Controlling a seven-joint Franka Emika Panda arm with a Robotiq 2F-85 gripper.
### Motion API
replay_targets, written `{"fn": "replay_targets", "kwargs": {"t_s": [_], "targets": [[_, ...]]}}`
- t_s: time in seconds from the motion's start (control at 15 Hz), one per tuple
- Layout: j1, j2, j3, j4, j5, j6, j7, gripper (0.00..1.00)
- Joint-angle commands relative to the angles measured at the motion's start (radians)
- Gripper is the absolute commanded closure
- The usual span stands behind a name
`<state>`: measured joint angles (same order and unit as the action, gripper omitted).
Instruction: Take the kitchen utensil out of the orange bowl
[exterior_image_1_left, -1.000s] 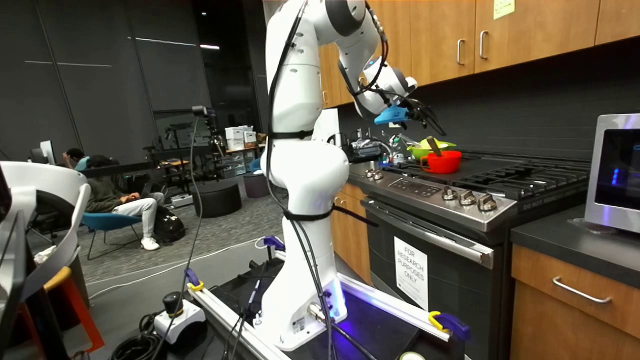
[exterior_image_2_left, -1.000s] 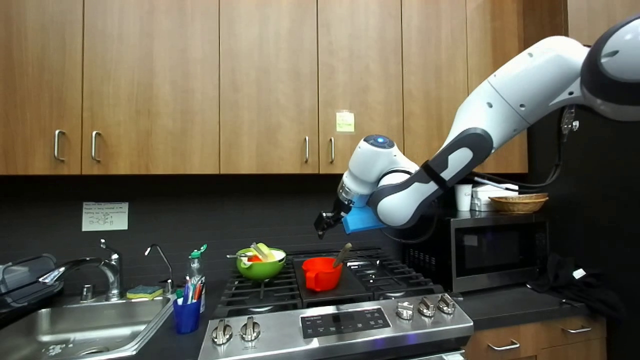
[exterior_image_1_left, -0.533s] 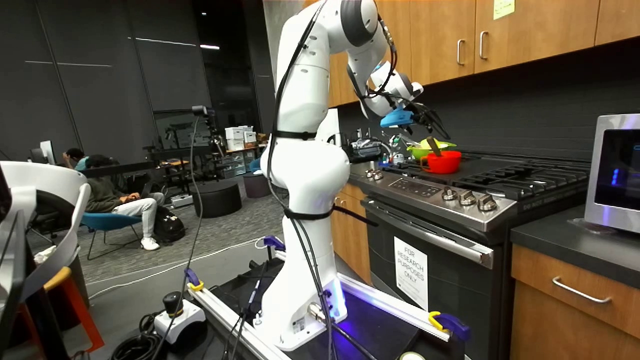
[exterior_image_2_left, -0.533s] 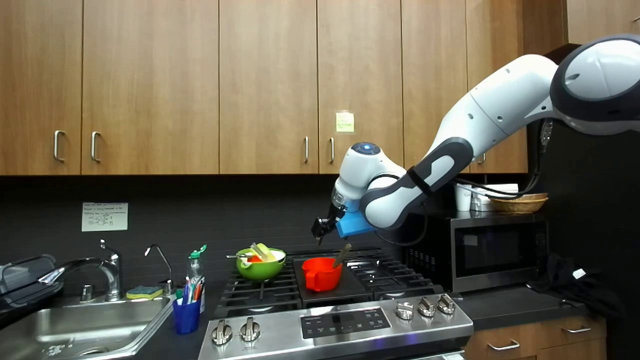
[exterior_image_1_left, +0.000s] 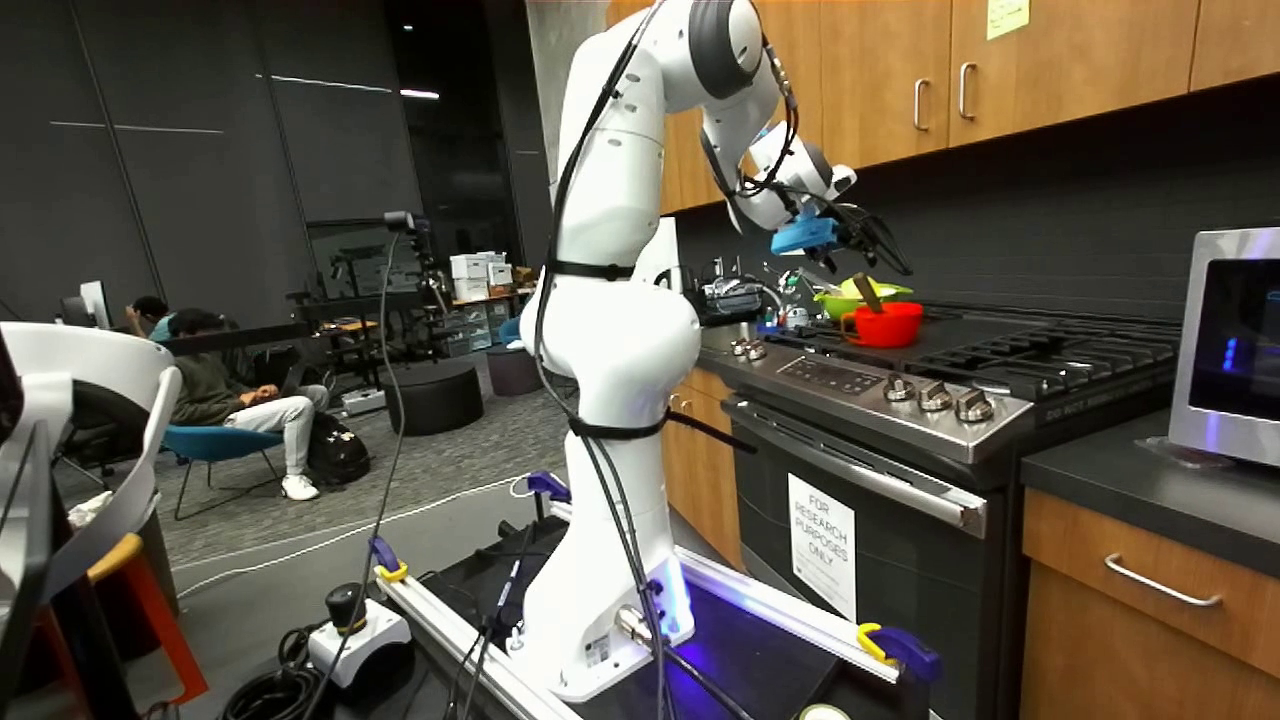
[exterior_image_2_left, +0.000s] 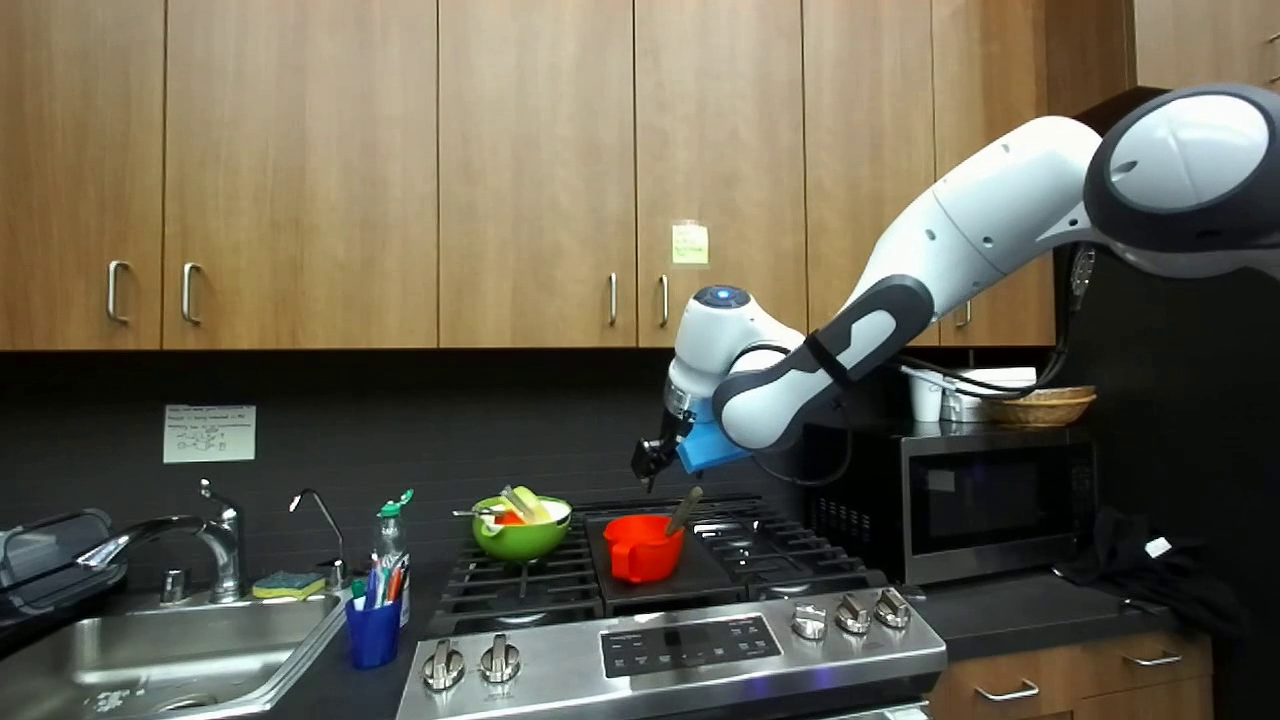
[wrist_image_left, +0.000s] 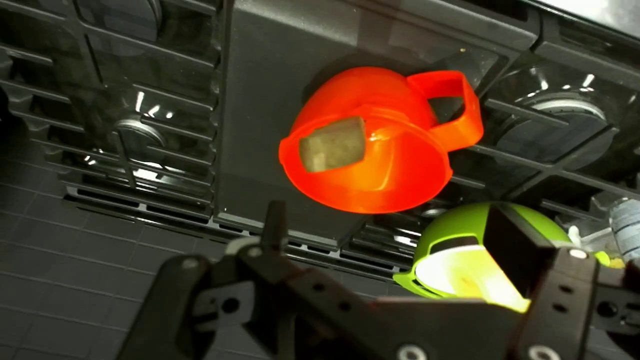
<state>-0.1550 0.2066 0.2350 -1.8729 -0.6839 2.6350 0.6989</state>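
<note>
Gripper (wrist_image_left: 392, 227) released above stove (exterior_image_2_left: 550, 655).
Left to right: green bowl (exterior_image_2_left: 520, 543) near the stove's left rear corner; orange bowl (exterior_image_2_left: 655, 560) on the middle plate (wrist_image_left: 265, 100), between left and right edges; gripper higher, jaws spread wide; utensil (exterior_image_2_left: 684, 510) inside the orange bowl, slanting up toward the right edge.

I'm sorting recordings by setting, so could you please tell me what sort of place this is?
Probably a research lab's kitchen area: it has a sink and a stove bearing a sign that reads "FOR RESEARCH PURPOSES ONLY".
</note>
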Motion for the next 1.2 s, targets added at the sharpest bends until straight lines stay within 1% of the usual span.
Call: {"fn": "replay_targets", "kwargs": {"t_s": [0.0, 0.13, 0.33, 0.6, 0.87, 1.13], "targets": [[0.116, 0.001, -0.117, 0.036, 0.118, -0.107, -0.147, 0.0], [0.152, 0.001, -0.148, 0.061, 0.203, -0.189, -0.234, 0.0], [0.191, 0.004, -0.178, 0.111, 0.257, -0.277, -0.322, 0.0], [0.218, 0.014, -0.2, 0.173, 0.232, -0.368, -0.417, 0.0], [0.23, 0.016, -0.204, 0.223, 0.236, -0.536, -0.503, 0.0], [0.233, 0.024, -0.198, 0.268, 0.243, -0.661, -0.565, 0.0]]}}
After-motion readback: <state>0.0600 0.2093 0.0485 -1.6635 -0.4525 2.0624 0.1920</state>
